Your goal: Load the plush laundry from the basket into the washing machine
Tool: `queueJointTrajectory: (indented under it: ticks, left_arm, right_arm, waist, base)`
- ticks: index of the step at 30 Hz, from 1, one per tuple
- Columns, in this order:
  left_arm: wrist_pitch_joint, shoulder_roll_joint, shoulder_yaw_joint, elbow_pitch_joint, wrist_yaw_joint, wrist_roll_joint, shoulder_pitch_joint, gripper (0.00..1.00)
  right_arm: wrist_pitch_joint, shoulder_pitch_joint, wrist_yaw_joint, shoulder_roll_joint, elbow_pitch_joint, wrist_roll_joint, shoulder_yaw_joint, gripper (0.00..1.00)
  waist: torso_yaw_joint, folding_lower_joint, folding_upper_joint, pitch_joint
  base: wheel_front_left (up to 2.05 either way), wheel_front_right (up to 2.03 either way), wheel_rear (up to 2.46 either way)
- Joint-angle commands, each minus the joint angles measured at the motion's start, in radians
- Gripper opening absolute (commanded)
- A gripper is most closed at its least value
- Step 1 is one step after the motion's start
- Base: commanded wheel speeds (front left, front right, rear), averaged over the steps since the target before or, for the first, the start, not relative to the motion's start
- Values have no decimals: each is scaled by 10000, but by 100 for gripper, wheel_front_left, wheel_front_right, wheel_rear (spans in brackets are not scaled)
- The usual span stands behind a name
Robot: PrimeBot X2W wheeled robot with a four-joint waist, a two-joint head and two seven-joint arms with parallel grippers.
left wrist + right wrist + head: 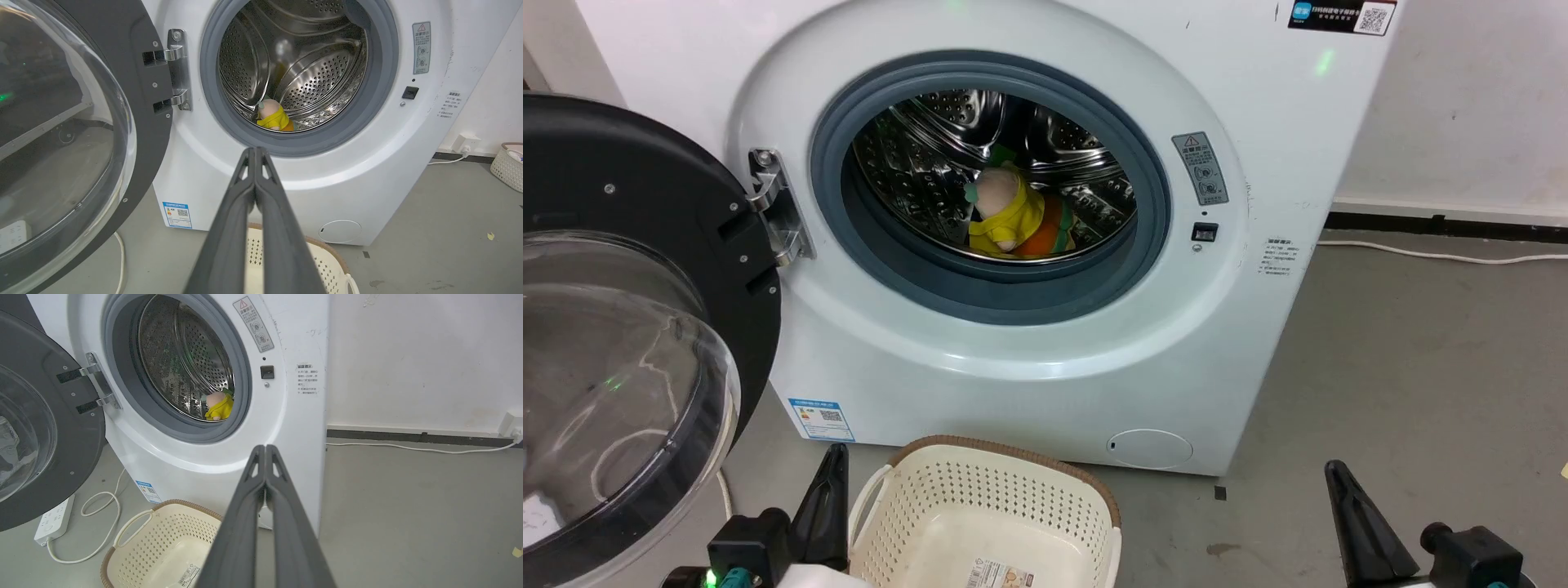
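Observation:
The plush laundry [1011,216] lies on the steel drum's floor inside the washing machine [1045,359], peach head up, yellow garment and orange part below; it also shows as the plush [273,116] and the plush [220,406]. The black-rimmed clear door [621,343] hangs open at the left. The cream basket [980,523] stands on the floor before the washer, holding nothing but its label sticker. My left gripper [255,152] is shut on nothing, at the basket's left edge. My right gripper [265,449] is shut too, to the basket's right. In the head view both sit low: left gripper [833,457], right gripper [1335,474].
A white power strip [53,518] and its looped cable lie on the grey floor under the open door. A white cable [408,448] runs along the wall's base at the right. Another pale basket [508,165] stands at the far right by the wall.

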Motion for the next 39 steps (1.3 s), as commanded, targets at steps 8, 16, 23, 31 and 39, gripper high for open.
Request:
queueJointTrajectory:
  ticks: [8,16,23,31,39]
  left_arm:
    - [199,-71,71,-122,65,250,-162,0]
    - [363,-128,122,-179,79,421,-212,0]
    - [506,-178,167,-229,90,570,-256,0]
    - [669,-235,219,-285,104,740,-305,0]
    - [833,-291,270,-342,117,911,-355,0]
  right_arm:
    - [183,-300,3,-1,-71,-215,-54,0]
    - [348,-405,3,-1,-88,-361,-88,0]
    - [492,-497,4,-1,-103,-489,-117,0]
    - [655,-601,4,-1,-120,-634,-151,0]
    - [820,-706,5,-2,-137,-781,-185,0]
  waist:
    - [-10,0,0,25]
    - [-20,0,0,50]
    - [-29,0,0,72]
    - [-39,0,0,96]
    - [-49,0,0,121]
  base:
    - [0,0,0]
    - [0,0,0]
    - [0,0,0]
    - [0,0,0]
    - [0,0,0]
